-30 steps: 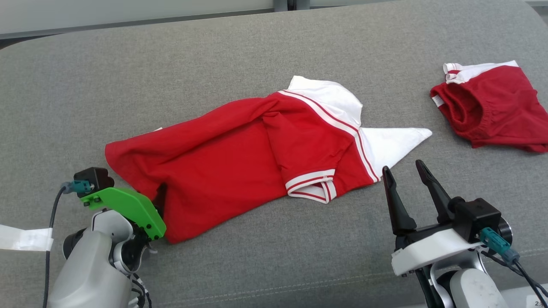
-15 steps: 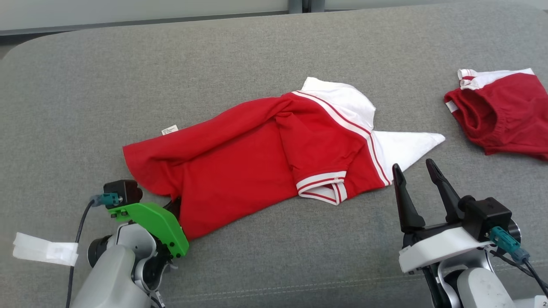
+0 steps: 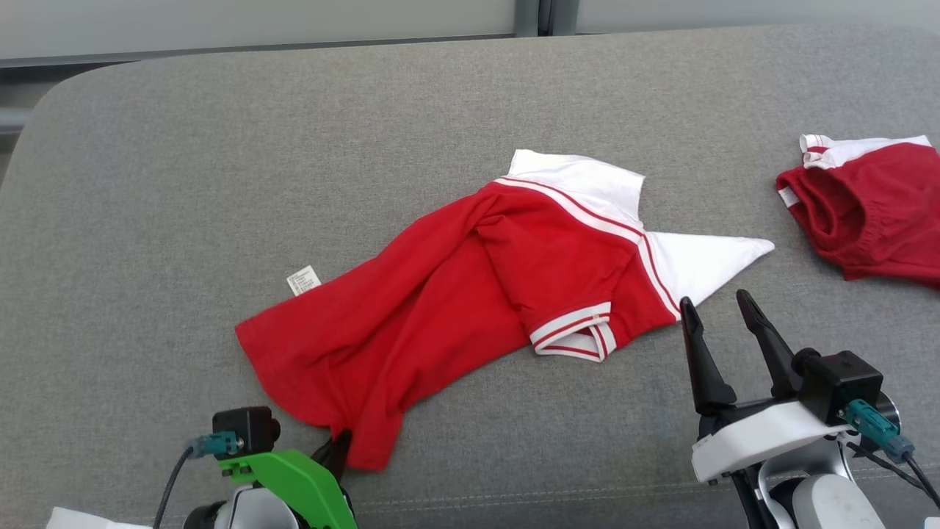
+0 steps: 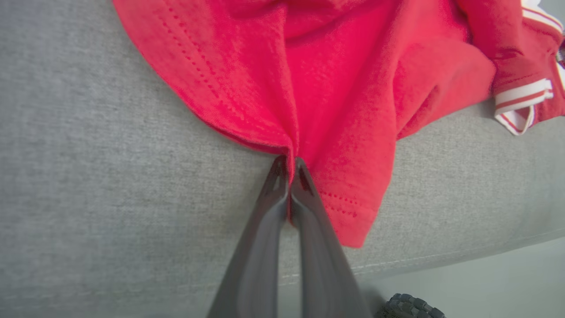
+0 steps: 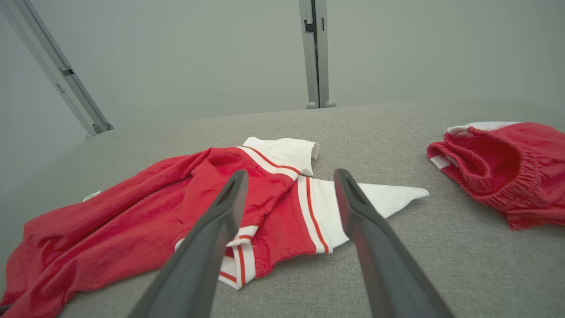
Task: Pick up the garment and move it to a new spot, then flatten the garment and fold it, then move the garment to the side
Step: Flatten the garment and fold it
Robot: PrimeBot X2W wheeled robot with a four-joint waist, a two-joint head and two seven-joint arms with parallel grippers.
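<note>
The garment (image 3: 455, 294) is a red top with a white collar and striped sleeve cuffs, lying crumpled across the grey padded surface (image 3: 183, 184). My left gripper (image 3: 339, 444) is at the near edge, shut on the garment's red hem. In the left wrist view the two fingers of the left gripper (image 4: 290, 162) pinch a fold of the garment (image 4: 335, 79). My right gripper (image 3: 714, 297) stands open just short of the white collar tip, holding nothing. In the right wrist view the right gripper (image 5: 291, 173) points at the garment (image 5: 132, 221) with its cuff between the spread fingers.
A second red piece with an elastic waistband (image 3: 866, 213) lies at the far right, also seen as red shorts (image 5: 503, 168). A small white label (image 3: 303, 280) lies by the garment's left side. The surface's front seam (image 3: 514, 492) runs close below both grippers.
My left gripper has shut on the hem and drawn it toward the near edge, stretching the red body. The head camera has shifted. The right gripper has stayed open.
</note>
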